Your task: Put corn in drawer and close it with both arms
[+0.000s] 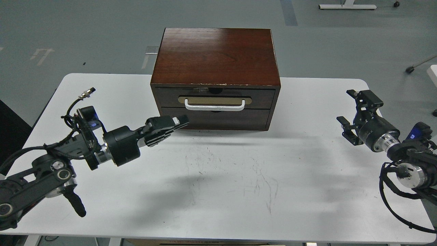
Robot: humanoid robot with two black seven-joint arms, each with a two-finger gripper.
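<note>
**Drawer shut, arms apart**

The drawer (215, 98) sits closed in the dark reddish-brown cabinet (216, 56), its white bar handle (214, 105) on a tan oval plate. The left hand (177, 123) hovers, fingers together, just left of the cabinet's lower front. The right hand (353, 114), fingers spread, hangs well right of the cabinet.

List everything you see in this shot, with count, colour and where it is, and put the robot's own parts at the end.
Dark reddish-brown wooden cabinet: one, back centre of the table.
Drawer with white bar handle on a tan oval plate: one, dark wood front, upper front of the cabinet, shut.
Plain dark panel: one, below the drawer.
White scuffed table: one, fills the foreground.
Corn: none visible.
Left hand: one, black, fingers together, near the cabinet's lower left corner.
Right hand: one, black, fingers apart, at the table's right edge.
</note>
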